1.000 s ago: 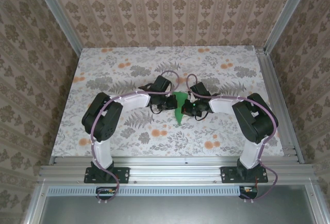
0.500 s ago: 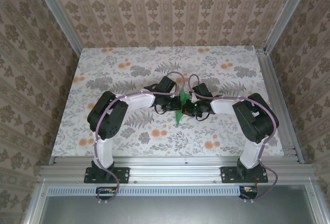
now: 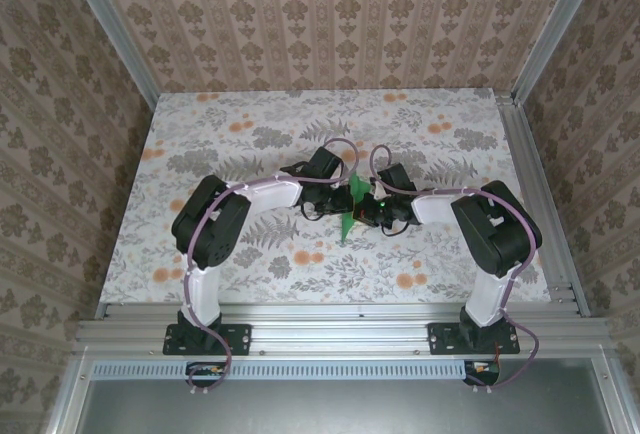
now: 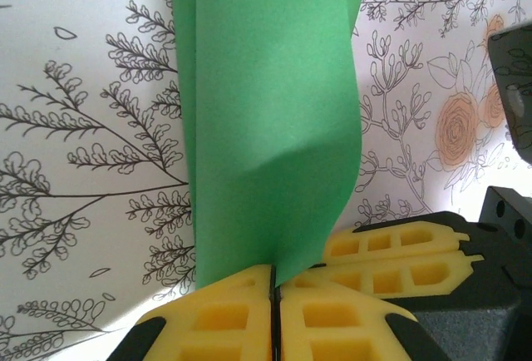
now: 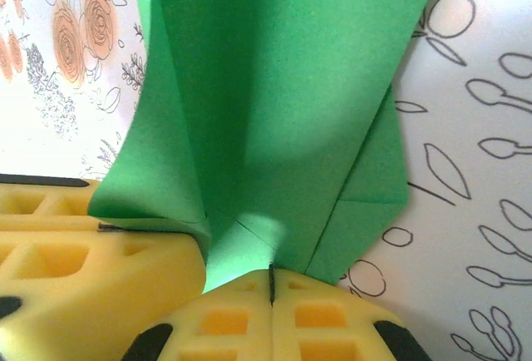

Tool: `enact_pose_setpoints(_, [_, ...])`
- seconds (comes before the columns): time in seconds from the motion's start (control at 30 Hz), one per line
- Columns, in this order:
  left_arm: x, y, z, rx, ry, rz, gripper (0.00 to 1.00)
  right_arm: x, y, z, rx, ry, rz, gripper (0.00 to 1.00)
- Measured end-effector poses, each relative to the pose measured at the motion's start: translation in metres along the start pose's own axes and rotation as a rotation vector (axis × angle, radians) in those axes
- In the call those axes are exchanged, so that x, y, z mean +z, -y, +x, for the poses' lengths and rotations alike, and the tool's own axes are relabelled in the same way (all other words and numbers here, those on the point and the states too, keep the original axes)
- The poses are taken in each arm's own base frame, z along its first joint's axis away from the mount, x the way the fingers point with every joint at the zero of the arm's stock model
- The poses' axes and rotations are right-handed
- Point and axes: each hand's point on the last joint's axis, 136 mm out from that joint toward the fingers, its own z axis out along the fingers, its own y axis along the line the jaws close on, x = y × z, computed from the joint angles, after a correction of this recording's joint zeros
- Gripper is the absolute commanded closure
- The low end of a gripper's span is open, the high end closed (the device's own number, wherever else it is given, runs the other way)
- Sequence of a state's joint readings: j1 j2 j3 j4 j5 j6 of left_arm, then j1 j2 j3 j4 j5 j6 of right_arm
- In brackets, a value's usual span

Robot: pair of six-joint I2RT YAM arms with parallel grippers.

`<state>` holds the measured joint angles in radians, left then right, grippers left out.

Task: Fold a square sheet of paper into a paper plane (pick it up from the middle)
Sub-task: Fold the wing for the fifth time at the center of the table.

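Note:
The square sheet of paper is bright green and folded into a narrow creased shape. It stands on edge above the middle of the floral table, between both grippers. My left gripper is shut, and the paper runs into the seam between its yellow fingertips. From the right, my right gripper is shut on the lower edge of the paper, where layered flaps and a diagonal crease show. The two pairs of yellow fingers almost touch; the right one's fingers sit beside the left's.
The tabletop carries a grey-and-orange floral pattern. Patterned walls close the back and both sides. An aluminium rail runs along the near edge by the arm bases. Both forearms lie low over the table's centre.
The left arm has swung right, bringing its gripper closer to the right one. The paper now looks narrower and more upright. The right gripper has barely shifted.

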<state>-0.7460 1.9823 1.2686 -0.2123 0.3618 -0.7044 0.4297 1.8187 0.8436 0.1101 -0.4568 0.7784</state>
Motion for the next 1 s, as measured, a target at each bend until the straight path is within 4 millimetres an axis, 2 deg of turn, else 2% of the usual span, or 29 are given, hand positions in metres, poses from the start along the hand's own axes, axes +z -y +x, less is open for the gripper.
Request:
enact_pose_setpoints(0.43, [0.005,0.005,-0.009,-0.069,0.043,0.036,0.90,-0.002,0.003,-0.008,0.049,0.047,-0.048,1.00])
enact_pose_setpoints(0.8, [0.009,0.006,-0.010,-0.158,0.058,0.089,0.89,-0.003,0.005,-0.011,0.077,0.060,-0.063,1.00])
enact_pose_setpoints(1.0, [0.007,0.006,-0.009,-0.172,0.059,0.096,0.84,-0.003,0.005,-0.011,0.077,0.060,-0.064,1.00])
